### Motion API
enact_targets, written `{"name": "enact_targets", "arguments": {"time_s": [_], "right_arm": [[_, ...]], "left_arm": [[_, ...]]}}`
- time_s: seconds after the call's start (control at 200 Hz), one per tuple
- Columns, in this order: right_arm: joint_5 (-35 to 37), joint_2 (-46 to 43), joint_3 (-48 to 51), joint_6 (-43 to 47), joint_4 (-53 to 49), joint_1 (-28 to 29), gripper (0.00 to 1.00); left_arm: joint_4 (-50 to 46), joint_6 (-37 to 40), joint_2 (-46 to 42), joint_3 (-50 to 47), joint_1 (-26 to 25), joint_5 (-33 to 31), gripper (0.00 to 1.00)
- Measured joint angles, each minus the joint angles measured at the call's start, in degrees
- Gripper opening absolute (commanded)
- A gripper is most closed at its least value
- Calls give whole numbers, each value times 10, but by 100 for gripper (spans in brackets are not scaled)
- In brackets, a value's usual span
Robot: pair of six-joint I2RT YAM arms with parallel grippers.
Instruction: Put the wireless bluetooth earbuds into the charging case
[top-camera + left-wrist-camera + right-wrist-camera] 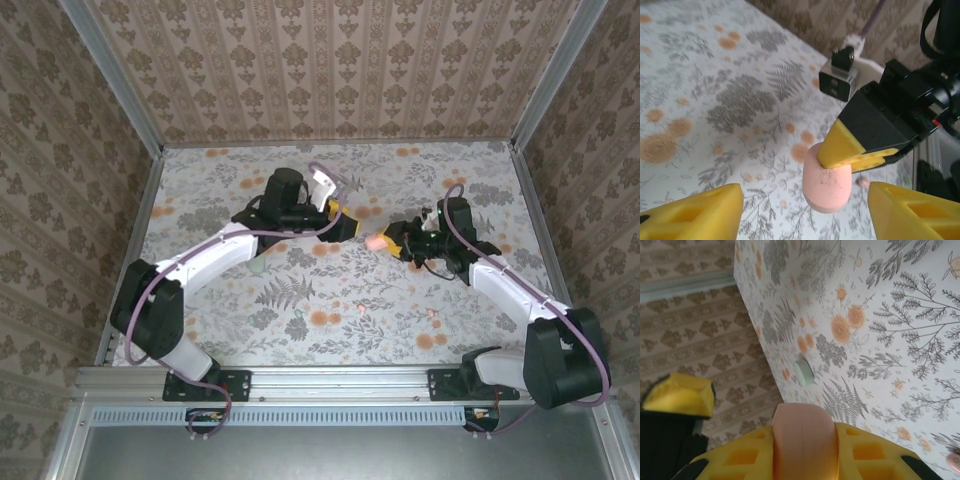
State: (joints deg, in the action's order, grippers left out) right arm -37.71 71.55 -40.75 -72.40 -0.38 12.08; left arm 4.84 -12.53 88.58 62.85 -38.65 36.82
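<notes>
Earbuds [434, 321] lie loose on the table [200, 190], well apart from the shut pink case [827, 180] clenched aloft in the right claw [802, 455], with the left claw [352, 227] spread open and empty beside it — risk: the smooth case may twist or slip when worked open.

We see a white table cloth [330, 290] with grey leaves and orange flowers. The walls [340, 60] are brown with leafy stripes. The charging case [826, 182] is pink, an earbud [864, 183] too. A second case [803, 371] is pale green. The fingers [695, 215] are yellow.
</notes>
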Motion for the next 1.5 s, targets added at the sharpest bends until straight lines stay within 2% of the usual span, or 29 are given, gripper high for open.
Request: {"name": "enact_targets", "arguments": {"time_s": [0.17, 0.32, 0.425, 0.615, 0.775, 0.835, 1.09, 1.175, 1.28, 1.315, 1.43, 1.5], "right_arm": [[29, -11, -14, -55, 41, 24, 18], [35, -11, -41, -85, 68, 48, 18], [38, -12, -45, -101, 79, 56, 17], [39, -19, -46, -115, 79, 66, 17], [41, -33, -46, -118, 79, 66, 16], [42, -38, -46, -118, 79, 66, 16], [47, -43, -46, -121, 79, 66, 16], [47, -43, -46, -122, 78, 66, 26], [47, -43, -48, -116, 74, 67, 45], [47, -43, -51, -113, 69, 67, 49], [48, -55, -63, -84, 38, 65, 51], [51, -70, -73, -48, 0, 63, 45]], "left_arm": [[124, -52, -21, -74, -12, -6, 73], [195, -74, -21, -101, -42, -14, 74], [247, -92, -16, -111, -40, -16, 71], [329, -128, 6, -131, -33, 7, 59], [345, -134, 14, -134, -32, 17, 59], [347, -135, 14, -134, -31, 19, 54], [359, -145, 14, -137, -22, 40, 20], [360, -145, 14, -137, -21, 44, 13], [359, -145, 15, -137, -20, 49, 11], [359, -147, 15, -137, -19, 51, 11], [358, -149, 15, -137, -6, 54, 8], [353, -149, 15, -137, 3, 58, 8]]}}
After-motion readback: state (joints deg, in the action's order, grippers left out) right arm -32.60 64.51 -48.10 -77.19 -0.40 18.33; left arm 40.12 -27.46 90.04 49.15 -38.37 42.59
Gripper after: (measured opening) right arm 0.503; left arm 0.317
